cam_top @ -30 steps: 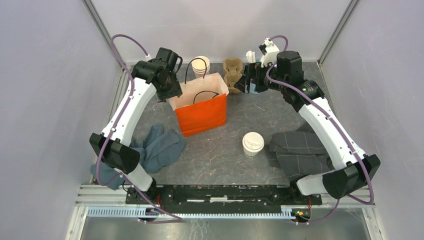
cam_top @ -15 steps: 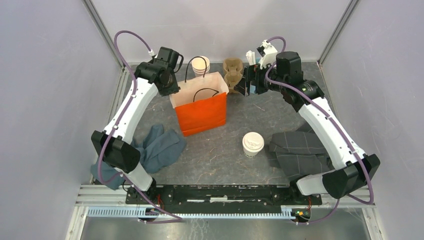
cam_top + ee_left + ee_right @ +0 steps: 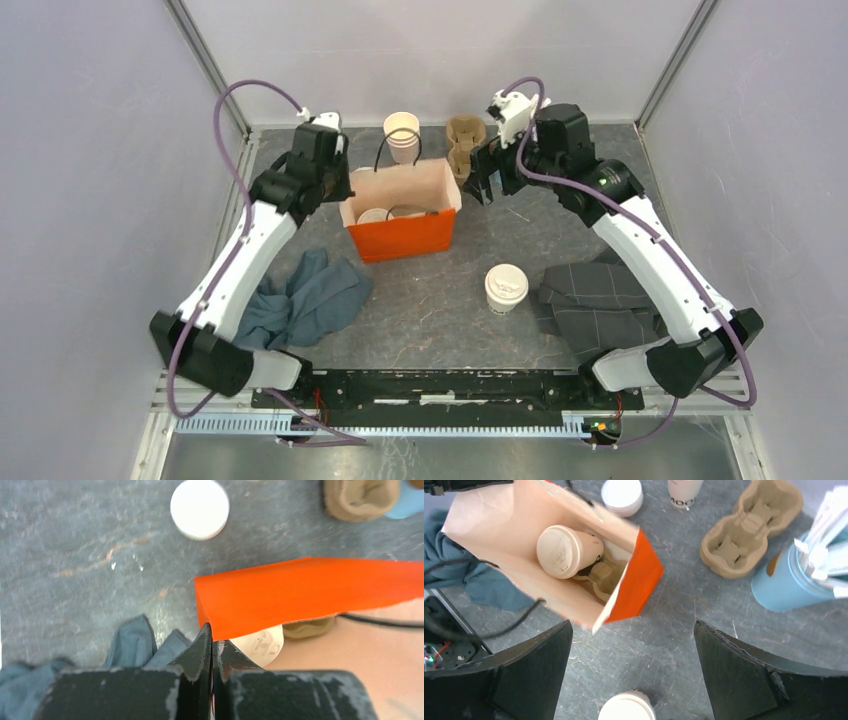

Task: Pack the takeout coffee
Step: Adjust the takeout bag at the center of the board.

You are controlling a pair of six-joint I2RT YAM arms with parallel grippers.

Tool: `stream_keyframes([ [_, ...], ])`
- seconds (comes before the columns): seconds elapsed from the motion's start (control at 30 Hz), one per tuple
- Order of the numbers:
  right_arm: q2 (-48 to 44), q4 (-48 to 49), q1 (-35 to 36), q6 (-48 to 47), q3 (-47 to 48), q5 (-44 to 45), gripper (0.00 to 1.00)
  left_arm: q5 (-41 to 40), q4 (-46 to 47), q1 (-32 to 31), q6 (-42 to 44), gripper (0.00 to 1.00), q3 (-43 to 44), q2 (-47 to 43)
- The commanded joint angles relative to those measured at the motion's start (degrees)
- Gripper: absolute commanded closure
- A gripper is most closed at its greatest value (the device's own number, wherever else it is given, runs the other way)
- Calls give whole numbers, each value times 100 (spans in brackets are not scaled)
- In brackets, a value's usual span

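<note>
Left tool (image 3: 212,632) clamps the rim of the orange bag (image 3: 400,238); right tool (image 3: 632,627), jaws apart, is nearer the lidded cup (image 3: 506,288) standing base-ward on the desk (image 3: 440,320).

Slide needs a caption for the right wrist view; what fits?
Open jaws frame the orange bag: one lidded cup inside, second cup outside on the table.

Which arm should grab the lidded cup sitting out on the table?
Right: right gripper is open, free, and nearer the lidded cup; left gripper is pinching the orange bag rim.
</note>
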Motion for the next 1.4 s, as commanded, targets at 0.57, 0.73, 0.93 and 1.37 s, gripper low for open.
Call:
stream_keyframes([
  [0.57, -653, 407, 1940, -555, -171, 332, 22, 1257, 4167, -11, 895, 98, -3478, -2794],
  [0.73, -832, 323, 2064, -742, -411, 196, 22, 1155, 4098, -16, 773, 98, -3567, -2989],
  [0.93, -1118, 615, 2380, -752, -946, -163, 23, 1192, 4410, -10, 275, 98, -4045, -3367],
  [1.37, -812, 545, 3455, -687, -754, 392, 27, 1107, 4139, -13, -152, 98, -4209, -3676],
])
